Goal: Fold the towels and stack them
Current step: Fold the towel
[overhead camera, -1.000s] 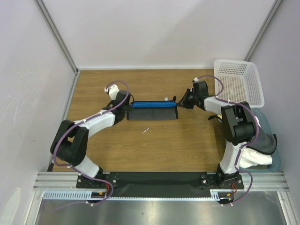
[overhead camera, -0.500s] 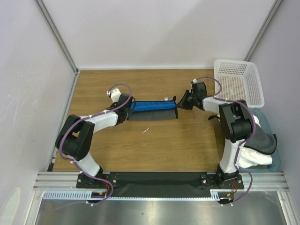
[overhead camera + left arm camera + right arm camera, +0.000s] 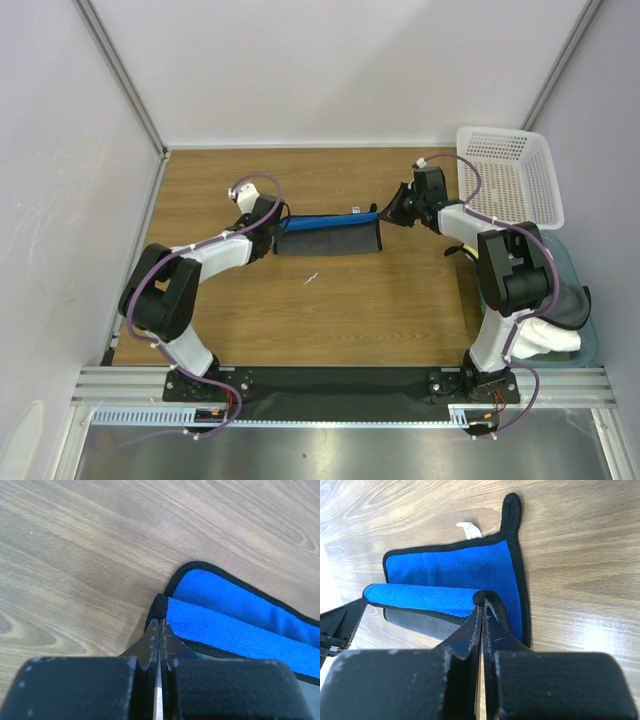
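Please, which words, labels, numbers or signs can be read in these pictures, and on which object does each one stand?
No text can be read in any view.
The small white tag at the edge of the blue and grey towel: too small and blurred to tell whether it carries print.
The white basket and the wooden table: no marking shows.

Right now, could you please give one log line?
left fingers: shut on blue-grey towel | right fingers: shut on same towel | fold: partway
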Controlling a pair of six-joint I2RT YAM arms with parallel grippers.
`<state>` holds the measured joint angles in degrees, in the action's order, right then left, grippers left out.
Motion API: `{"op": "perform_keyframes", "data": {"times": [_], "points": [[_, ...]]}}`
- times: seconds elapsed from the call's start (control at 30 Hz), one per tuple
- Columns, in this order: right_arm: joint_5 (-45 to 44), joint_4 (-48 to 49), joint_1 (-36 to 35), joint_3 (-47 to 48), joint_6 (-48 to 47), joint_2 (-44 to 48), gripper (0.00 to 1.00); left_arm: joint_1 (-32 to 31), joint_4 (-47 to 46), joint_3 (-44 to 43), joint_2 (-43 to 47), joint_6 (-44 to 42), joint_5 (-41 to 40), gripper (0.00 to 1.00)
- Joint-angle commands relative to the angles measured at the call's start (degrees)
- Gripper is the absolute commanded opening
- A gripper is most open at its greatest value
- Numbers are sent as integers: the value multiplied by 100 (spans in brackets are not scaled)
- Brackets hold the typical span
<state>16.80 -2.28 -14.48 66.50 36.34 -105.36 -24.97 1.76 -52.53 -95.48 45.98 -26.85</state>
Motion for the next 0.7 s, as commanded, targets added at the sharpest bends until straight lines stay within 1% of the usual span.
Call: {"op": "perform_keyframes", "data": {"times": [0.0,0.33,0.57,0.67], "points": [[-282,-17,33,3,-118,113,0,89,-70,-257,-67,-150,-224,0],[-247,-53,86,240,-153,-476,0,98,52,-512,-445,-141,-215,0],[-221,-79,121,416,-180,-687,0,107,167,-670,-647,-106,-250,0],[-212,-35,121,478,-188,-705,0,107,237,-828,-761,-124,-251,3]]}}
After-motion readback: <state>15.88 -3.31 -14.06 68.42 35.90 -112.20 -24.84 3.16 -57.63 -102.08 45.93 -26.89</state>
